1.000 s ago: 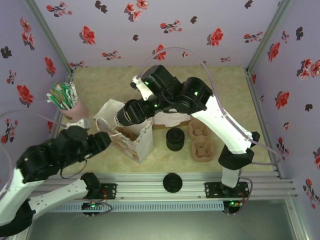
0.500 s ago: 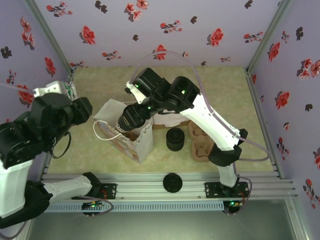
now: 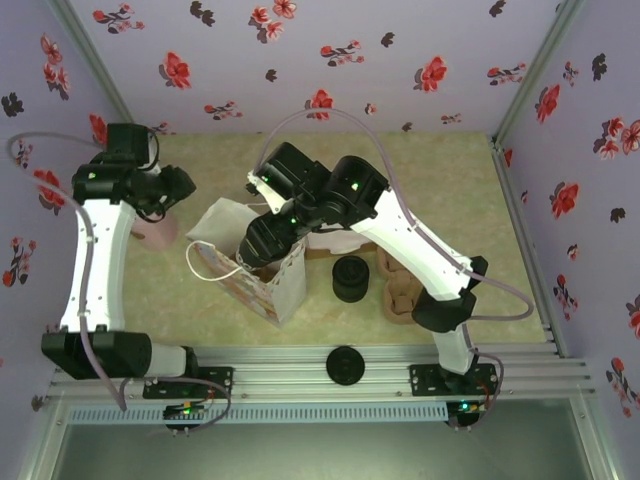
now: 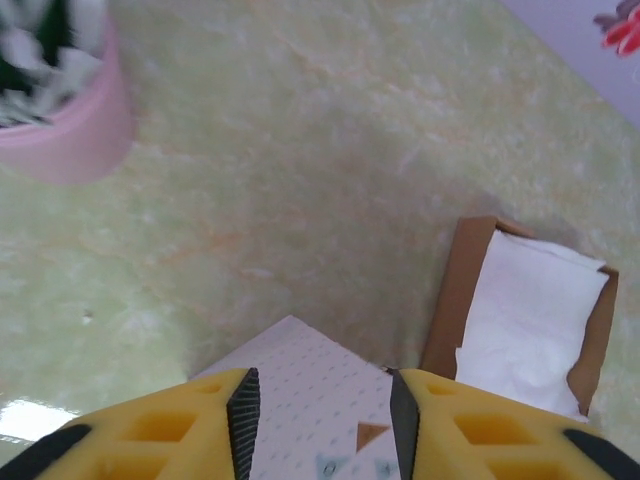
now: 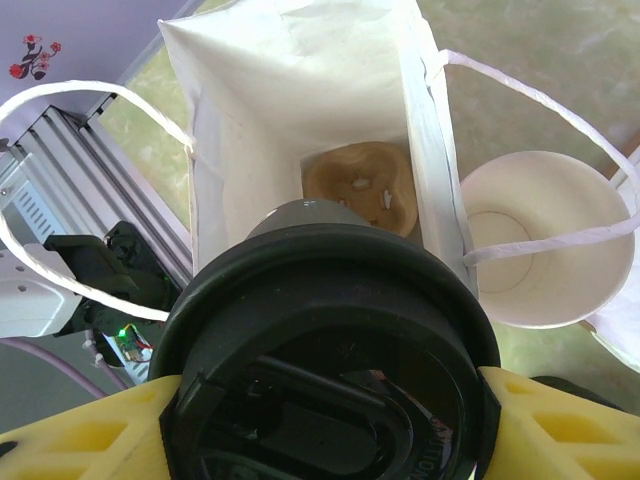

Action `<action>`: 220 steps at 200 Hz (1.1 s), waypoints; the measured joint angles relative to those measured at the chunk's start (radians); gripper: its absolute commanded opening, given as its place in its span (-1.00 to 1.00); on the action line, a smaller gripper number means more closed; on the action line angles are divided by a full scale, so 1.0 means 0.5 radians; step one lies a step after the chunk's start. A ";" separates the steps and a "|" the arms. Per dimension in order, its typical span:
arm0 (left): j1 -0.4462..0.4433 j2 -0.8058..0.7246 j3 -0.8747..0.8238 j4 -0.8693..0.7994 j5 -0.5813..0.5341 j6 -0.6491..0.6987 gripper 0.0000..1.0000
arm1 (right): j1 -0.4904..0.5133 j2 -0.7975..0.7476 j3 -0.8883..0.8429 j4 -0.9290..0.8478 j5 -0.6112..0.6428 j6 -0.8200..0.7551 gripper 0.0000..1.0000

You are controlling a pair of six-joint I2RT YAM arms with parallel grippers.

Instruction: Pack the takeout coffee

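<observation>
over marbled table (image 3: 450,170) within floral walls (image 3: 300,60), right fingers (image 5: 560,420) clamp coffee (image 5: 330,370), left fingers (image 4: 160,430) parted.

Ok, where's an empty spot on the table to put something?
The back strip of the table along the flowered wall is bare, and so is the left patch in front of the pink cup, beside the paper bag. The middle is crowded: bag, lid stack, pulp trays.
</observation>
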 measured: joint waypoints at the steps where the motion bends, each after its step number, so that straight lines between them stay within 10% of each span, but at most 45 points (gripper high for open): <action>1: 0.000 0.003 -0.004 0.002 0.004 0.000 -0.22 | 0.000 0.000 0.000 -0.001 0.001 0.000 0.29; 220: -0.118 -0.171 -1.231 0.555 0.263 0.026 -0.34 | 0.089 0.022 0.000 -0.163 0.053 -0.030 0.29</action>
